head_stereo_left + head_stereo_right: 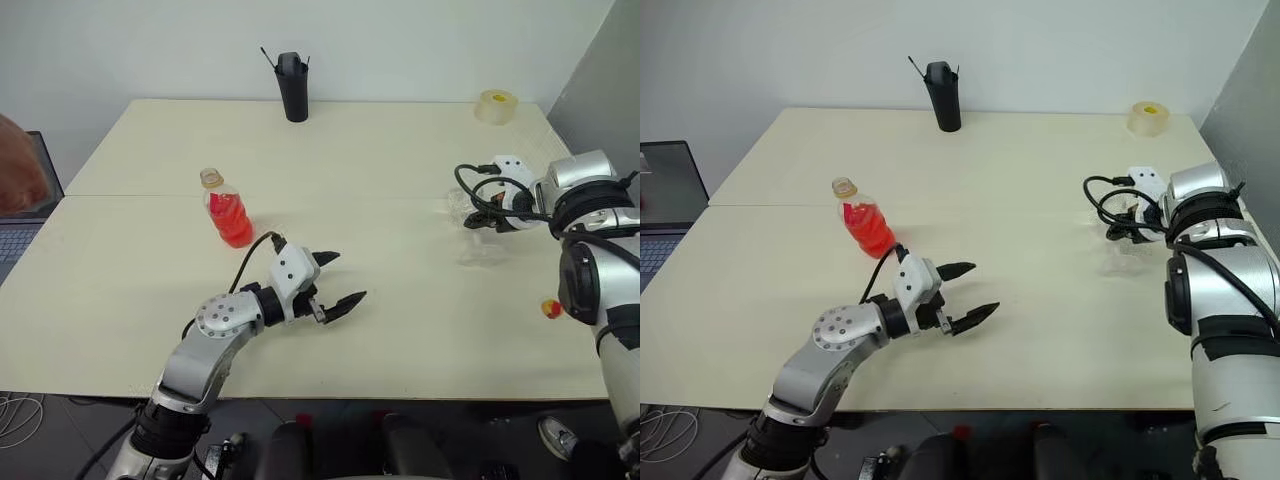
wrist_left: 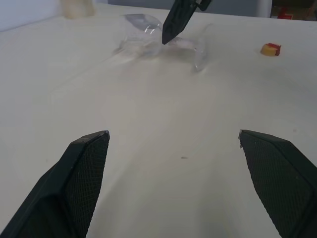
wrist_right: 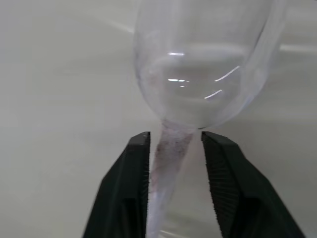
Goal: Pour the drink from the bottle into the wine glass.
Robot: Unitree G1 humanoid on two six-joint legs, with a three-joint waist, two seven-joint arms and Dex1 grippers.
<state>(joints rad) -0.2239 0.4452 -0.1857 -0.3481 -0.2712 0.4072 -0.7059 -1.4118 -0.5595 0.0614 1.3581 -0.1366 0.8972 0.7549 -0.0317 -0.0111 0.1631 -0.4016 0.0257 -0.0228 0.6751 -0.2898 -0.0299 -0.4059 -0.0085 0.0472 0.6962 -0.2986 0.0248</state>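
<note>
The bottle (image 1: 228,210) stands upright left of the table's middle, uncapped, its lower half holding the red-orange drink (image 1: 233,225). My left gripper (image 1: 350,276) hovers open to the right of the bottle, clear of it. The wine glass (image 3: 198,64) is empty and seems to lie on its side near the table's right edge (image 1: 468,212). My right gripper (image 3: 173,136) is closing on its stem just below the bowl. In the left wrist view one of its black fingers (image 2: 173,20) points down onto the glass (image 2: 143,34).
The small yellow-red cap (image 1: 549,308) lies by the right edge of the cream table (image 1: 400,150). A black holder (image 1: 293,88) and a yellowish tape roll (image 1: 496,106) stand at the back. A laptop (image 1: 18,235) and a person's hand (image 1: 15,170) are at the left.
</note>
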